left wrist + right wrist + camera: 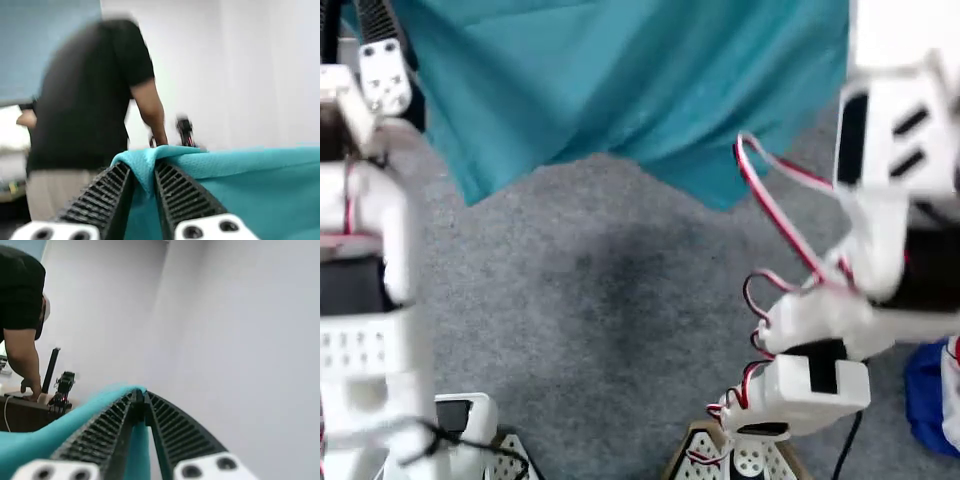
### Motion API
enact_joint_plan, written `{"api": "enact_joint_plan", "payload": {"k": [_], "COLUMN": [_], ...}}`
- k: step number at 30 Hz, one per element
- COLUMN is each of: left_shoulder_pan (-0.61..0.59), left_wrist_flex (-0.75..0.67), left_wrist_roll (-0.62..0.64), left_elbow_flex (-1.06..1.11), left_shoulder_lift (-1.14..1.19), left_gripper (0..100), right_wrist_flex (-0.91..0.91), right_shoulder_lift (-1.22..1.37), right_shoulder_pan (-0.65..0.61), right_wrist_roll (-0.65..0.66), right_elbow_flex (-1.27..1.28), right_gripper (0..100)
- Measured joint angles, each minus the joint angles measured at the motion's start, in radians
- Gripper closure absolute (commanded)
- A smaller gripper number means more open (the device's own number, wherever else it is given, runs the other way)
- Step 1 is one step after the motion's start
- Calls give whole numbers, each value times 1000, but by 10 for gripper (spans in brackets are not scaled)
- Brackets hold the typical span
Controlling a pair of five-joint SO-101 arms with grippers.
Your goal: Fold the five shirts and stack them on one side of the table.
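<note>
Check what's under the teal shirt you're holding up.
Past the hanging edge of the teal shirt, the gray table shows. Anything beneath the rest of the cloth is covered.

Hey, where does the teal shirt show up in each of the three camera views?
High view: teal shirt spread across the top, over the grey table.
Left wrist view: its fold pinched in the left gripper, cloth stretching beyond.
Right wrist view: its edge pinched in the right gripper.
Shared landmark: white wall behind both wrist views.
</note>
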Motion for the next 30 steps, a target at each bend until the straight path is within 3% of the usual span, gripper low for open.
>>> {"api": "enact_joint_plan", "payload": {"k": [12,21,30], "left_shoulder_pan": [-2,-2,6], "left_wrist_flex": [0,-8,-8], "left_wrist_roll": [-14,-14,-55], "left_elbow_flex": [296,557,959], "left_shoulder_lift": [-528,-862,-887], "left_gripper": [979,976,947], "right_wrist_flex": [172,175,-78], "right_shoulder_lift": [-304,-468,-331], "right_shoulder_pan": [0,-2,-52], "right_wrist_roll": [0,0,0], "right_elbow_flex": [100,324,847], "right_gripper": [993,993,993]}}
